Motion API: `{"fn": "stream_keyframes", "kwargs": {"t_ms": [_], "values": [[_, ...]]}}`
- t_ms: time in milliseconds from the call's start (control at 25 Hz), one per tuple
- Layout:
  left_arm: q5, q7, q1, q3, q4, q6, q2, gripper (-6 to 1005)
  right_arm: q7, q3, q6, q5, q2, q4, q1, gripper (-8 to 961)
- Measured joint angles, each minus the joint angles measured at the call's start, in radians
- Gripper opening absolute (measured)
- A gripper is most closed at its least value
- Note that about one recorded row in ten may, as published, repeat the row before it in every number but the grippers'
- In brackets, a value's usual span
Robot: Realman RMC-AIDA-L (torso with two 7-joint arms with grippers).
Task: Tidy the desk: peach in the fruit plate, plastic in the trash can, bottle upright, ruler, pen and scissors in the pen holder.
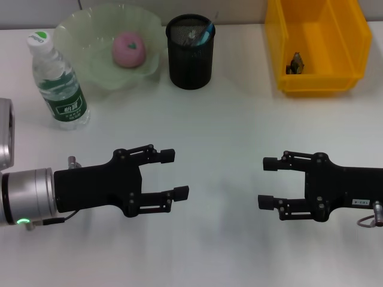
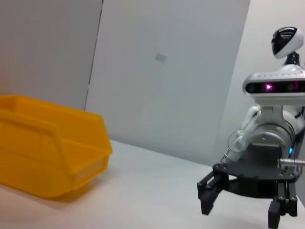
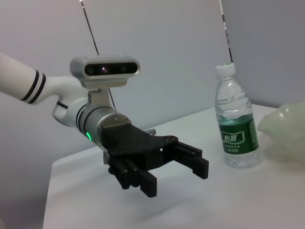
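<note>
Along the far edge of the desk (image 1: pixel 227 119) the tidied things are sitting in a row. Farthest to the left, the bottle (image 1: pixel 57 84) is standing upright with its white cap on, just beside the fruit plate (image 1: pixel 78 30), and the peach (image 1: pixel 129 49) is lying inside that plate with its green mark facing up. Next along, the pen holder (image 1: pixel 190 57) is standing close to the plate's rim; something blue is poking out of its mouth with a slim grey thing beside it, but what exactly is inside the mesh is too hard to tell. Well apart to the right, the trash can (image 1: pixel 341 42) is sitting with a small dark scrap (image 1: pixel 295 63) lying on its floor. Nearer the robot, the left gripper (image 1: pixel 178 174) is hovering low over bare tabletop with its fingers spread and nothing between them, pointing toward the middle. Facing it from the other side, the right gripper (image 1: pixel 267 182) is hanging at about the same height, fingers likewise spread and gripping nothing. A wide stretch of desk is lying between the two sets of fingertips, and neither gripper is touching or shading any of the things at the back. From the right wrist view the bottle (image 3: pixel 236 119) is showing beyond the left gripper (image 3: pixel 177 174), with the plate's pale rim (image 3: pixel 286 129) just beside it.
</note>
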Motion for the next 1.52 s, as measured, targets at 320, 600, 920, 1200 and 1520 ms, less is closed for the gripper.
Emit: {"fn": "stream_keyframes", "kwargs": {"t_ms": [320,600,920,1200,1520], "values": [[0.006,-0.003,0.008,0.000,0.014,0.014,0.009,799,-0.010,0.002,-0.002,-0.003,-0.001,-0.011,0.001,788],[0.007,-0.003,0.008,0.006,0.016,0.021,0.016,799,-0.010,0.003,-0.011,-0.004,-0.003,-0.012,0.006,789],[0.007,-0.003,0.002,0.011,0.015,0.021,0.017,799,-0.010,0.003,-0.008,-0.005,-0.003,-0.011,0.008,789],[0.009,-0.003,0.001,0.012,0.015,0.021,0.018,799,-0.010,0.003,-0.010,-0.005,-0.003,-0.011,0.012,789],[0.019,-0.003,-0.002,0.012,0.015,0.021,0.015,799,-0.010,0.003,-0.008,-0.003,-0.003,-0.011,0.012,788]]}}
